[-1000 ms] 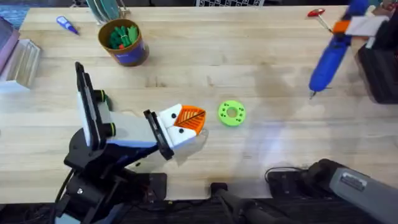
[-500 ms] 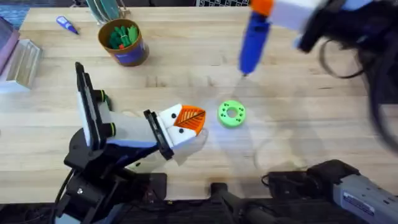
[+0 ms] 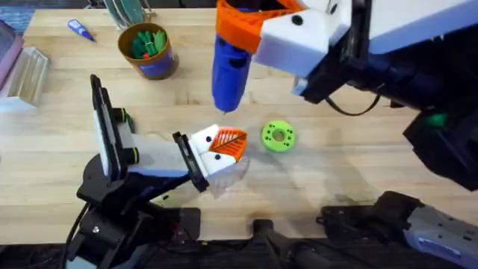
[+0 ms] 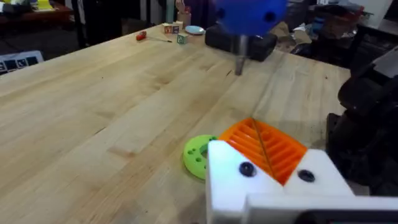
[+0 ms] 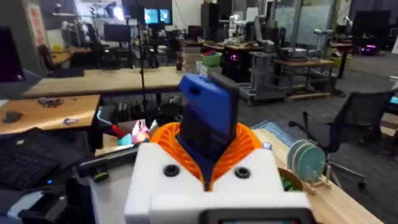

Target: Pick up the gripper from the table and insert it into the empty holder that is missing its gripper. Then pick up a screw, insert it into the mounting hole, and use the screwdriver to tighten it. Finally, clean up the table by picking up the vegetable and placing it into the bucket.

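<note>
Overhead, the right hand (image 3: 250,33) is clamped on the screwdriver (image 3: 230,71), its orange pads pressed against the thick blue body. The tool hangs tip down above the desk (image 3: 336,164), the narrow tip just above the left hand (image 3: 224,149), which lies low on the wood. How far the left hand is parted I cannot tell. The lime-green disc (image 3: 278,136) lies just beside it. The bucket (image 3: 148,51) stands far back with dark green pieces inside.
</note>
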`<state>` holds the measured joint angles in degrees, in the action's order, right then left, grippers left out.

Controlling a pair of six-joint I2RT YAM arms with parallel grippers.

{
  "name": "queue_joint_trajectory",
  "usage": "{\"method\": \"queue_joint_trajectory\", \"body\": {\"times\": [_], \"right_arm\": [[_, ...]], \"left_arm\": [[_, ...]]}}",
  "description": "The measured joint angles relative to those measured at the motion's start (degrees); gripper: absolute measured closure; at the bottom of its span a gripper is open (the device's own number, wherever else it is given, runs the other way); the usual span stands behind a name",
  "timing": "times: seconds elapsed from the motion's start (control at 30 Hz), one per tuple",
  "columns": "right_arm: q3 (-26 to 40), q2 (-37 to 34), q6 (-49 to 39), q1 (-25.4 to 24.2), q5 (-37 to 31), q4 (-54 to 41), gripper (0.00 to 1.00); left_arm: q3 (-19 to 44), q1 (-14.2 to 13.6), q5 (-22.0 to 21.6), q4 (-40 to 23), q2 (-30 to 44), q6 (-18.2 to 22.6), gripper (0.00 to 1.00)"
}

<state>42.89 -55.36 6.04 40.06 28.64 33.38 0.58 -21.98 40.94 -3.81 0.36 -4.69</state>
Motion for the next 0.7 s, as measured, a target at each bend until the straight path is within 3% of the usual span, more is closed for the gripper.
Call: {"method": "queue_joint_trajectory", "body": {"times": [0.43, 0.7], "right_arm": [[0.0, -5.7, 1.3, 6.7, -3.8, 1.5, 0.978], [0.0, -6.4, 1.5, 7.2, -4.2, 2.2, 0.978]], "left_arm": [[0.0, 0.0, 0.0, 0.0, 0.0, 0.0, 0.994], [0.0, 0.0, 0.0, 0.0, 0.0, 0.0, 0.994]]}}
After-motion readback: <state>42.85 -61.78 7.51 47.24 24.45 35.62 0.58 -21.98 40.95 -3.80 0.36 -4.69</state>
